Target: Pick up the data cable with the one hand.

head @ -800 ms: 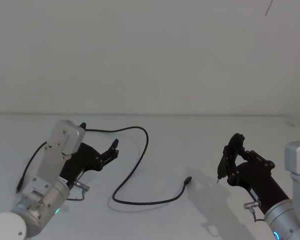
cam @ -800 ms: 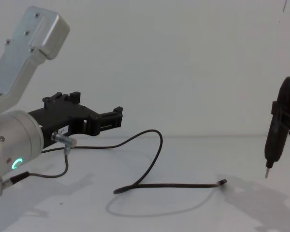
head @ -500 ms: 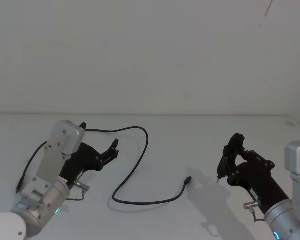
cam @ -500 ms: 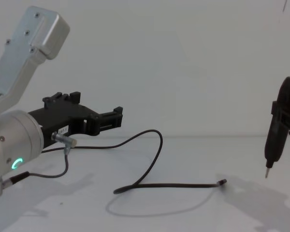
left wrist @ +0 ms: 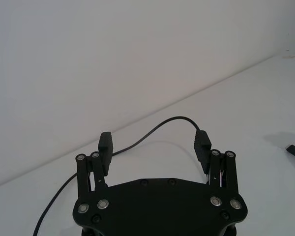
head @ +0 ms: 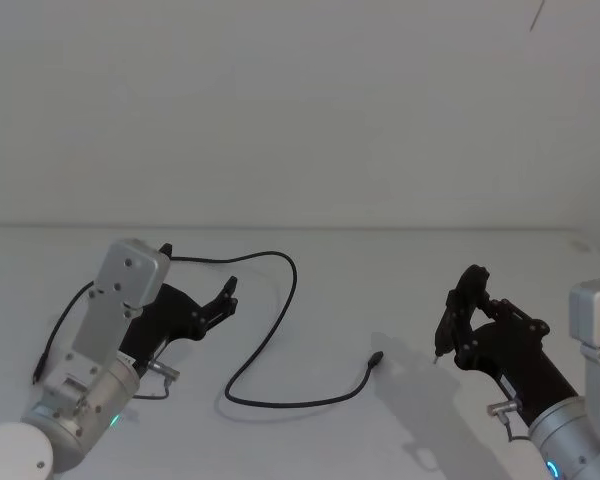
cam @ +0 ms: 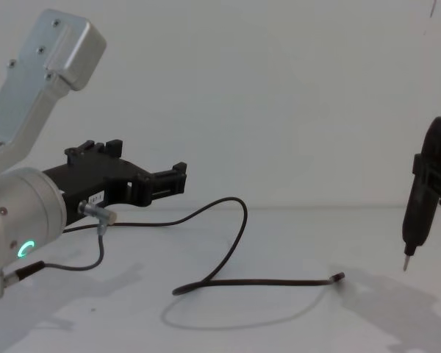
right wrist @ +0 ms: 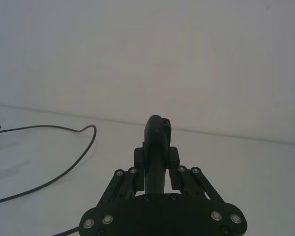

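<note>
"Since nothing has moved just now, is the data cable (cam: 257, 282) picked up yet?"

"No. Near left, the left end effector (cam: 180, 179) waits, fingers apart. Just past it, the cable lies loose on the worktop (head: 380, 270). Off right, the right end effector (right wrist: 156, 158) is clamped on a dark tool (right wrist: 155, 135)."

Head view from above, chest view low and side-on, both sharing the data cable (cam: 264, 282)

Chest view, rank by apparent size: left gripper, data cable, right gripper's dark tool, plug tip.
1. left gripper or data cable: bulk near camera versus longer span, unsure.
2. dark tool in the right gripper.
3. plug tip.
</note>
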`<state>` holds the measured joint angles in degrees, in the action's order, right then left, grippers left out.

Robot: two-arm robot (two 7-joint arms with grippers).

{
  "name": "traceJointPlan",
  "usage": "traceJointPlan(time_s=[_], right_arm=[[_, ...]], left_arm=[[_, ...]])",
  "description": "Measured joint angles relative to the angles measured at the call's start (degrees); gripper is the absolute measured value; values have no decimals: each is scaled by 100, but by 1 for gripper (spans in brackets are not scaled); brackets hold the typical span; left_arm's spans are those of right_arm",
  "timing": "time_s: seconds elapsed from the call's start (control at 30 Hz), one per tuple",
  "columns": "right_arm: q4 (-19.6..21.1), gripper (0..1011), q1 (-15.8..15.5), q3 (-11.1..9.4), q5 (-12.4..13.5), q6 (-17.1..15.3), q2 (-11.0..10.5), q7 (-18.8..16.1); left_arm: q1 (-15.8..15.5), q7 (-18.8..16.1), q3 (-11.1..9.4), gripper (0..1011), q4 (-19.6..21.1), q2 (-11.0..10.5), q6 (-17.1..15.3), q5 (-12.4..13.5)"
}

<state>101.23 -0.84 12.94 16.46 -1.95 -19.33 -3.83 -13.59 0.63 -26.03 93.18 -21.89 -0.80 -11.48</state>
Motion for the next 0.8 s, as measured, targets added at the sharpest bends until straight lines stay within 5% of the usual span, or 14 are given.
traceJointPlan(time_s=[0.47, 0.8], right_arm=[[0, 279, 0, 0, 0, 0, 0, 0], [0, 279, 0, 0, 0, 0, 0, 0]], left_arm=[[-7, 56, 0, 1001, -1, -11, -12, -1], [-14, 574, -45, 1001, 146, -224, -201, -173]])
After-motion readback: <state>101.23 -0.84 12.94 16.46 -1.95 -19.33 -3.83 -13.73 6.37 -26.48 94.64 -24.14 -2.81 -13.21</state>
